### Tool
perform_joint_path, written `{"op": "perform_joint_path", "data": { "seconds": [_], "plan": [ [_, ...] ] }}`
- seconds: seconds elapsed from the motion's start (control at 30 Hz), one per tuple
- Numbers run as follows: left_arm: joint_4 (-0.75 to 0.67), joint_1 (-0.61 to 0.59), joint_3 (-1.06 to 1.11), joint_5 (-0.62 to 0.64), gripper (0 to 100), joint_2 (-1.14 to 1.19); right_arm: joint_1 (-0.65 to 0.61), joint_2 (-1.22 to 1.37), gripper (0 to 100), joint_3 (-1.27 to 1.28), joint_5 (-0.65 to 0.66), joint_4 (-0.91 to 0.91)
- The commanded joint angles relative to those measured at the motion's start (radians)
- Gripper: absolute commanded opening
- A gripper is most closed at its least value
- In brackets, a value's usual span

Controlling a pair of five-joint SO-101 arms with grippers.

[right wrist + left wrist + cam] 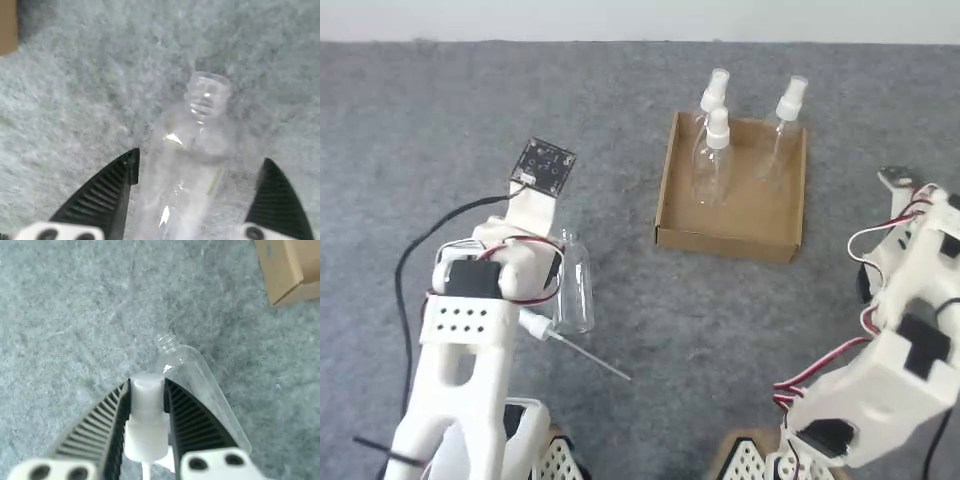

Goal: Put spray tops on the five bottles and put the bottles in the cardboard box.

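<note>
The left fingers [107, 415] clamp a spray top [146, 410], with a capless bottle [200, 375] lying just past their tips. The right fingers [107, 192] stand spread, a second bottle [187, 180], also capless, between them.

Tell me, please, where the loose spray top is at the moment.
In the high view the spray top sits left of the cardboard box, below the left gripper, right beside an uncapped bottle on the grey carpet.
</note>
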Motion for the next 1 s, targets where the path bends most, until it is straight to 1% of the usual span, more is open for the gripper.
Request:
{"op": "perform_joint_path", "data": {
  "seconds": [0.0, 0.17, 0.3, 0.47, 0.5, 0.6, 0.67, 0.8, 0.9, 0.97],
  "plan": [
    [-0.028, -0.005, -0.010, 0.008, 1, -0.040, 0.012, 0.019, 25.6, -0.051, 0.015, -0.018],
    [-0.028, -0.005, -0.010, 0.008, 1, -0.043, 0.028, 0.039, 24.5, -0.051, 0.006, -0.067],
    [-0.031, -0.005, -0.012, 0.008, 1, -0.037, 0.030, 0.024, 18.0, -0.091, 0.006, -0.061],
    [-0.031, -0.005, -0.008, 0.008, 1, -0.041, 0.027, -0.002, 17.3, -0.097, 0.008, -0.061],
    [-0.031, -0.005, -0.008, 0.008, 1, -0.041, 0.025, -0.007, 15.7, -0.098, 0.009, -0.065],
    [-0.028, -0.005, -0.008, 0.008, 1, -0.043, 0.018, -0.036, 5.2, -0.098, 0.015, -0.071],
    [-0.026, -0.005, -0.013, 0.008, 1, -0.043, -0.004, -0.068, 0.2, -0.098, 0.015, -0.062],
    [-0.023, -0.005, -0.051, 0.008, 1, -0.046, -0.093, -0.194, 0.6, -0.097, 0.002, -0.022],
    [0.028, -0.005, -0.131, 0.011, 1, -0.046, -0.200, -0.349, 0.6, -0.092, -0.080, 0.001],
    [0.075, -0.005, -0.211, 0.044, 1, -0.046, -0.291, -0.464, 0.6, -0.083, -0.143, 0.002]
  ]
}}
